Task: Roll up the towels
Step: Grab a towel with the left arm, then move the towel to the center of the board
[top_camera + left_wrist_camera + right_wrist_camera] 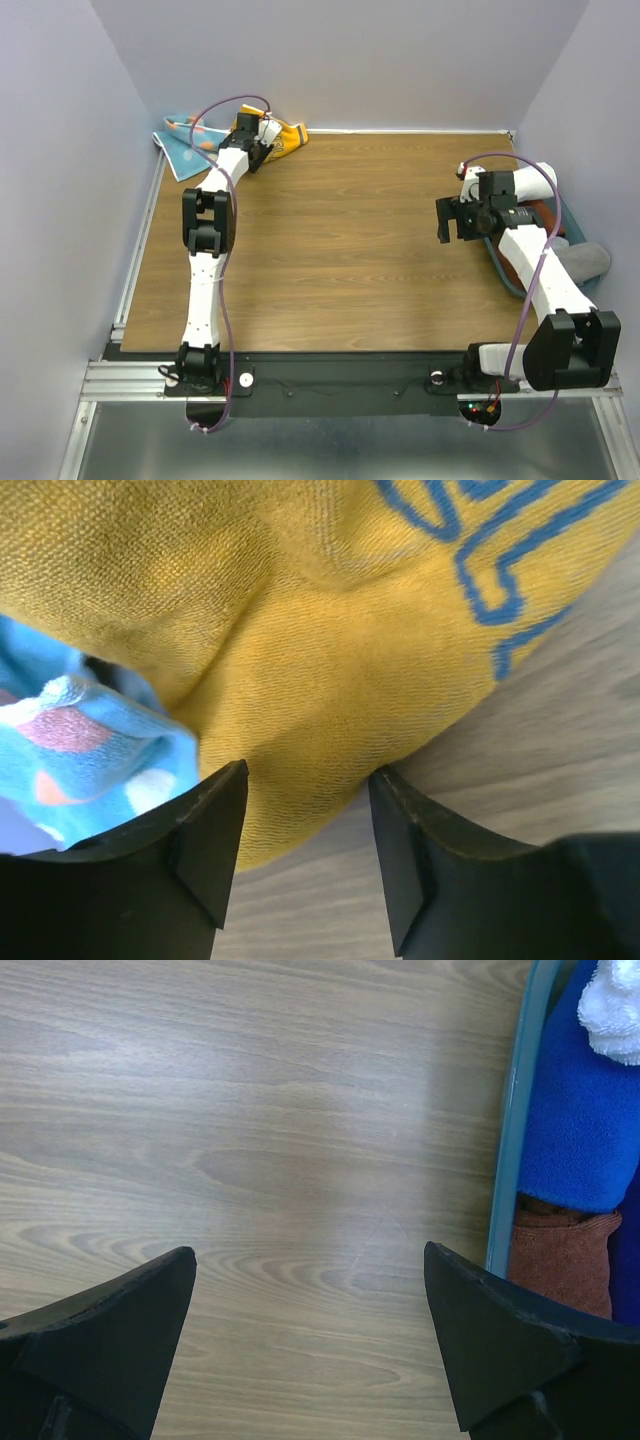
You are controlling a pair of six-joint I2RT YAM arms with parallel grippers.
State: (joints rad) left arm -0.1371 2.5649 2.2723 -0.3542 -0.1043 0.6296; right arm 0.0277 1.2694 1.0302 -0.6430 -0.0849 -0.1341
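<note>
Nearest to us are the two black fingers [205, 840] of the left tool [308, 780]. They stand apart, with the lower edge of the mustard-yellow towel [320, 660] reaching into the gap between them. We cannot tell whether either finger touches the cloth.

We count two towels. The yellow one bears a blue line print, but too little of it shows for us to read any letter. The light blue towel [90, 750], with its orange and pale dots, lies bunched against the yellow one, beside the left finger.

From above, both towels sit in the far left corner of the desk [340, 260]. The blue towel [185, 145] is spread toward the left wall, and the yellow towel [288, 135] lies just to its right. The left tool [262, 142] is over their meeting point.

We count two arms, each trailing one purple cable [225, 105].

The right tool [310, 1255] hangs wide open over bare wood near the right edge and holds nothing. Beside it stands one teal bin [510, 1140], and in it we see at least five cloths: one bright blue [570, 1110], one brown [565, 1260], one white, one navy and one grey.
</note>
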